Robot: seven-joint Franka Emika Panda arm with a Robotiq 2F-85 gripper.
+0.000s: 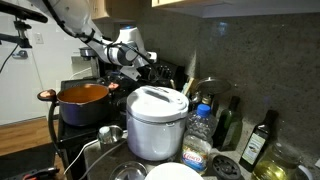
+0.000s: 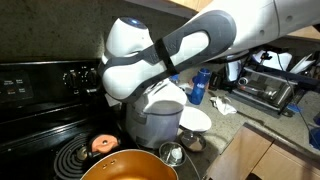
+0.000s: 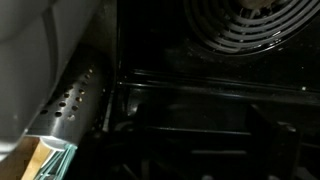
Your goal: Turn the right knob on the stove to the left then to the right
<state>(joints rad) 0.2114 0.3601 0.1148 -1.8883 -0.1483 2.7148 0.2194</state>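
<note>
The black stove (image 2: pixel 40 110) stands at the left, with round knobs (image 2: pixel 75 76) on its raised rear panel. My white and grey arm reaches over it, and its bulk hides the gripper and the rightmost part of the panel in that exterior view. In an exterior view my gripper (image 1: pixel 151 65) is at the stove's rear section, behind the pot. The wrist view is very dark: it shows a coil burner (image 3: pixel 250 25) and black stove surface (image 3: pixel 200 110). The fingers are fully open but cannot be made out, so no contact with a knob can be told.
An orange pot (image 1: pixel 82 100) sits on the cooktop and also shows in an exterior view (image 2: pixel 130 165). A white rice cooker (image 1: pixel 155 122) stands beside the stove. Bottles (image 1: pixel 258 140) line the counter. A dish rack (image 2: pixel 270 85) and a blue bottle (image 2: pixel 203 85) stand further along.
</note>
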